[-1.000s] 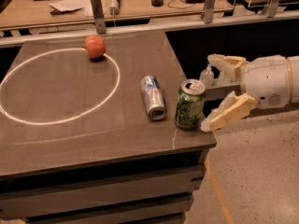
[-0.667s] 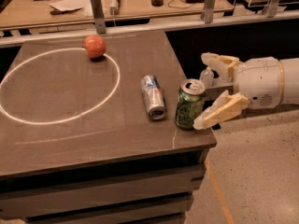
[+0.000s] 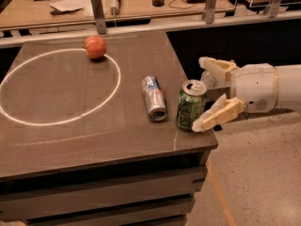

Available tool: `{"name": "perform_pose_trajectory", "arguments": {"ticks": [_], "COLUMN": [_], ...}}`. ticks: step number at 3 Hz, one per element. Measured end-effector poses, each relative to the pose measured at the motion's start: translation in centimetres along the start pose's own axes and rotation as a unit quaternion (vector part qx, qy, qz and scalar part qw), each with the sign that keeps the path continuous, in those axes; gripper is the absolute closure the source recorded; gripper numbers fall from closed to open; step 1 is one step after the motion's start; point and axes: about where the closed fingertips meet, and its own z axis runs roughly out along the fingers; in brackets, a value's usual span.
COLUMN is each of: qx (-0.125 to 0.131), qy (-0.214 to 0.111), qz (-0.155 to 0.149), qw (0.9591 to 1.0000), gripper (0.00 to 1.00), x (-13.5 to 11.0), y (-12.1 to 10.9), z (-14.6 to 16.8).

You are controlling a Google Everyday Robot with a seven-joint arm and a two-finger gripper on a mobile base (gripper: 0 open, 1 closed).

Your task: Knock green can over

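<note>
Here the green can [image 3: 190,106] stands upright near the right front corner of the counter [image 3: 70,140], close to its right edge. Its body is green with pale, patchy markings, and its silver top faces up with the opening and pull tab visible. The silver rim catches the light.

The gripper [image 3: 200,94] reaches in from the right, level with the can, on a thick white arm [image 3: 258,87]. Its two cream fingers [image 3: 221,114] are spread wide and grasp nothing. One fingertip lies behind and to the right of the can, and the other sits low against its front right side. Whether that lower tip touches the can or stops just short is not clear.

Just to the left of the green can, a silver-and-blue can [image 3: 154,98] lies on its side, apart from it. Farther back, a red apple [image 3: 95,47] rests on the line of a white circle [image 3: 56,121] marked on the counter's left part.
</note>
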Motion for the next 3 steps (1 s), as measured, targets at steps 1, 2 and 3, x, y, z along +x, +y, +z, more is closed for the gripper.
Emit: {"name": "perform_pose_trajectory", "arguments": {"ticks": [1, 2, 3], "qx": [0.002, 0.013, 0.024], "qy": [-0.011, -0.02, -0.029], "qz": [0.004, 0.004, 0.01], "qw": [0.9999, 0.9997, 0.9992], "gripper": [0.0, 0.18, 0.52], "x": [0.9, 1.7, 2.2], "y": [-0.1, -0.3, -0.6], "z": [0.7, 1.2, 1.4]}}
